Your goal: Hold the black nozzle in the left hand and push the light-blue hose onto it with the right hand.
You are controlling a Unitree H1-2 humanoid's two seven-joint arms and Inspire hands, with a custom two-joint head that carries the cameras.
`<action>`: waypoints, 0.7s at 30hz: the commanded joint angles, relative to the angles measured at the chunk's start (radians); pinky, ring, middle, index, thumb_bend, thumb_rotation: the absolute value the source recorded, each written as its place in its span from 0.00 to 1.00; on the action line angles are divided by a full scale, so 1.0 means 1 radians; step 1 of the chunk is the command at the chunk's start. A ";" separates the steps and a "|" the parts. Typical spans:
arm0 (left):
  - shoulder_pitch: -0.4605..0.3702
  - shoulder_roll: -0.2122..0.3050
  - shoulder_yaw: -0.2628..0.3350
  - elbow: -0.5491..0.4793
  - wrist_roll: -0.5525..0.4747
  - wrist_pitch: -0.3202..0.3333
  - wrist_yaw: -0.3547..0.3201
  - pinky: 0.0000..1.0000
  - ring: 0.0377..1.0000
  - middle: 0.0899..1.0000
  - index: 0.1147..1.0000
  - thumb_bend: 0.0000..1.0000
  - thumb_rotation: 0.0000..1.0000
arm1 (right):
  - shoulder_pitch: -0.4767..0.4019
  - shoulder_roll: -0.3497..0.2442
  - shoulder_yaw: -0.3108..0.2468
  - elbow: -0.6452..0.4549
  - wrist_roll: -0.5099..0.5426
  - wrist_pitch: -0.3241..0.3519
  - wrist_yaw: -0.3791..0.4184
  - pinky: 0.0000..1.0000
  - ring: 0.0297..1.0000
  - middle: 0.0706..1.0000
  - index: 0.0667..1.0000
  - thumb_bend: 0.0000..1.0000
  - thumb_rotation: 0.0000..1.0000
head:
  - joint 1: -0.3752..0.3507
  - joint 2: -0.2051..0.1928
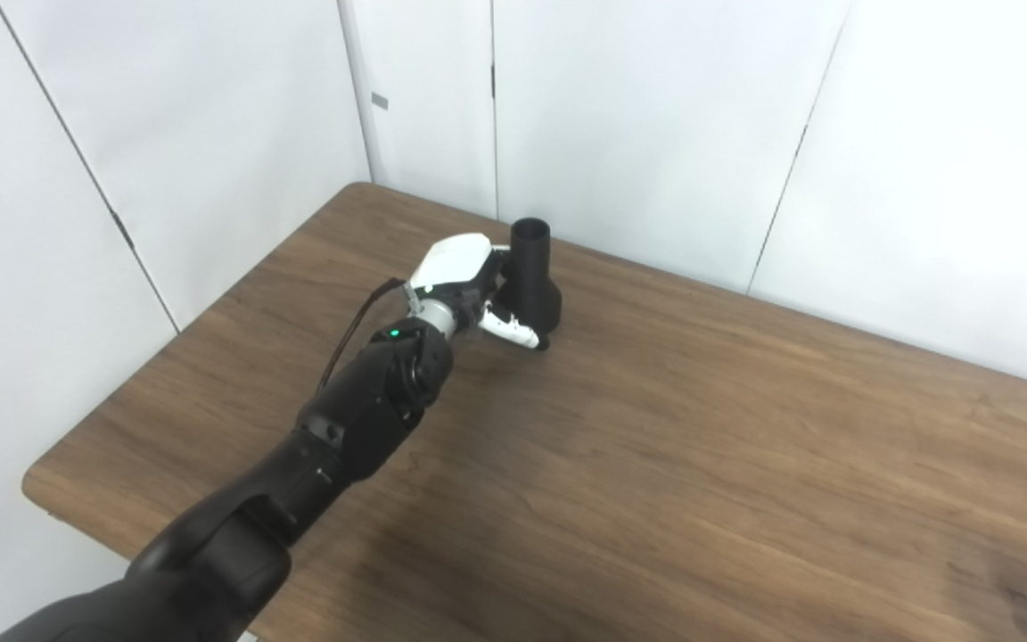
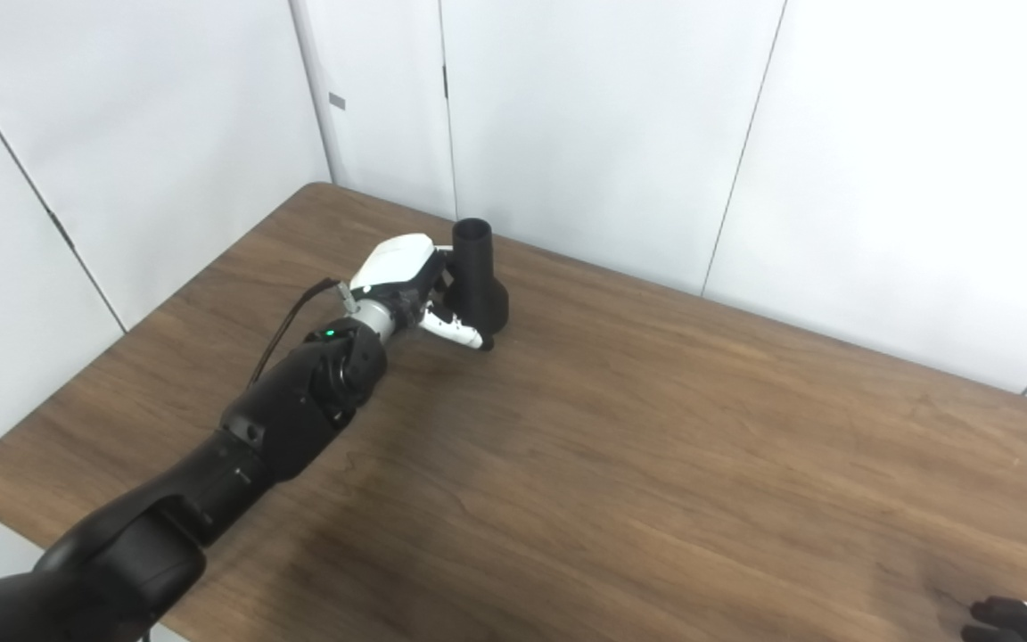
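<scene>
The black nozzle (image 1: 533, 272) stands upright on the far part of the wooden table (image 1: 701, 446), its narrow open end up and its wide base down. My left hand (image 1: 464, 285) is pressed against its left side. The white thumb lies across the front of the base, and the fingers reach round behind, where the nozzle hides them. In the right eye view the nozzle (image 2: 476, 267) and left hand (image 2: 399, 276) look the same. Only the dark fingertips of my right hand (image 2: 1008, 618) show, at the bottom right corner. No light-blue hose is in view.
White wall panels stand close behind the table's far edge, just beyond the nozzle. The table's left edge and rounded near-left corner (image 1: 36, 486) are in view. My left forearm (image 1: 344, 428) lies diagonally over the left half of the tabletop.
</scene>
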 commanded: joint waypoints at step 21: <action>0.077 -0.113 -0.068 0.212 0.003 -0.255 0.129 0.86 0.62 0.48 0.36 0.52 0.00 | -0.013 -0.006 0.017 -0.042 -0.002 0.011 0.003 0.47 0.59 0.60 0.57 0.62 0.55 | -0.014 0.001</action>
